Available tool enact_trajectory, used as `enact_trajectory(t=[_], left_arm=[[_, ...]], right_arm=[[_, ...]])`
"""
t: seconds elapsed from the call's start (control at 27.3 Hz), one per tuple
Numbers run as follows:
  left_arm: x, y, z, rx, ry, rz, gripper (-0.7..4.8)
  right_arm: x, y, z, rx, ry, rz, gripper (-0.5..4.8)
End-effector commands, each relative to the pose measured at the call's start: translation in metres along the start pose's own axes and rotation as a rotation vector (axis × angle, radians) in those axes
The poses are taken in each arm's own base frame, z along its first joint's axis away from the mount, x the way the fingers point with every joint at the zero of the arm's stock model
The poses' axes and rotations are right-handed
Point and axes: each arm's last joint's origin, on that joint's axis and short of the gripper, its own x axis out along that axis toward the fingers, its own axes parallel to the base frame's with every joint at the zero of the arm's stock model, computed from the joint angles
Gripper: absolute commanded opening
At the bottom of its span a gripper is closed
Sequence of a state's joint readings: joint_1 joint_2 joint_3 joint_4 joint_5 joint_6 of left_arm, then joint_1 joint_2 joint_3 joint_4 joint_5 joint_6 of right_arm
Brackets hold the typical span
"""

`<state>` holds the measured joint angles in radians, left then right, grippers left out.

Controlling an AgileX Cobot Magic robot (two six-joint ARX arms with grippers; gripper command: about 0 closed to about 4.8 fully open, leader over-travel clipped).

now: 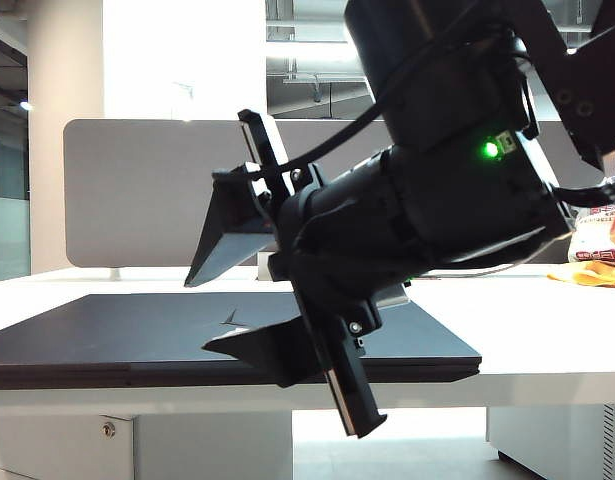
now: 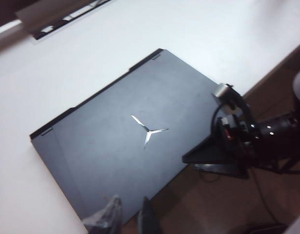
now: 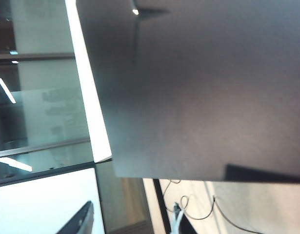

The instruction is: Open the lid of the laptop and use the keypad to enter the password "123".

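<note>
White worktop (image 1: pixel 547 320): laptop (image 2: pixel 125 141) lies closed, lid (image 1: pixel 117 335) flat. Right claw (image 1: pixel 272 310) part open at its front edge. Left claw (image 2: pixel 125 219) narrow, empty, above.

Matte dark lid (image 2: pixel 115 146), shiny metallic emblem (image 2: pixel 148 130)

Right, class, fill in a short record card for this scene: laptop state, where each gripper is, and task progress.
laptop: flat on the white desk, shut
lid: down, Y emblem up
keypad: hidden under the lid
right gripper: open, at the laptop's front edge, holding nothing
left gripper: above the lid's front edge, jaw nearly closed
progress: lid not yet opened
</note>
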<state>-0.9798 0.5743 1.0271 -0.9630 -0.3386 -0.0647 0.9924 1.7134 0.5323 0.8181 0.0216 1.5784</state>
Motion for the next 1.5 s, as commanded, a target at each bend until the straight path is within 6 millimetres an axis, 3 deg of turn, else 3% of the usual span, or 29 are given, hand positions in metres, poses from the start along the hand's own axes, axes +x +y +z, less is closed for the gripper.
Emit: enact_trajectory(t=[0.04,0.4,0.91,0.99,1.06,1.17,1.5], left_arm=[[-0.002,-0.001,0.0,-0.023,0.004,-0.064,0.53],[-0.03,0.002,0.008,-0.072,0.043,-0.253,0.52],[-0.031,0.003,0.007,-0.071,0.059,-0.248,0.52],[-0.031,0.003,0.006,-0.071,0.06,-0.248,0.52],[-0.031,0.003,0.007,-0.071,0.059,-0.247,0.52],[-0.031,0.003,0.007,-0.071,0.059,-0.242,0.52],[-0.031,0.003,0.005,-0.076,0.07,-0.242,0.52]], right_arm=[[0.0,0.002,0.001,0.013,-0.005,0.013,2.04],[0.008,-0.003,0.0,0.055,-0.003,-0.014,2.04],[0.022,-0.014,0.004,0.102,-0.016,-0.024,2.02],[0.025,-0.009,0.003,0.1,-0.014,-0.005,1.78],[0.026,-0.004,0.003,0.094,-0.012,0.026,0.95],[0.026,0.0,0.003,0.086,-0.011,0.075,0.57],[0.025,0.008,0.004,0.015,-0.013,0.152,0.48]])
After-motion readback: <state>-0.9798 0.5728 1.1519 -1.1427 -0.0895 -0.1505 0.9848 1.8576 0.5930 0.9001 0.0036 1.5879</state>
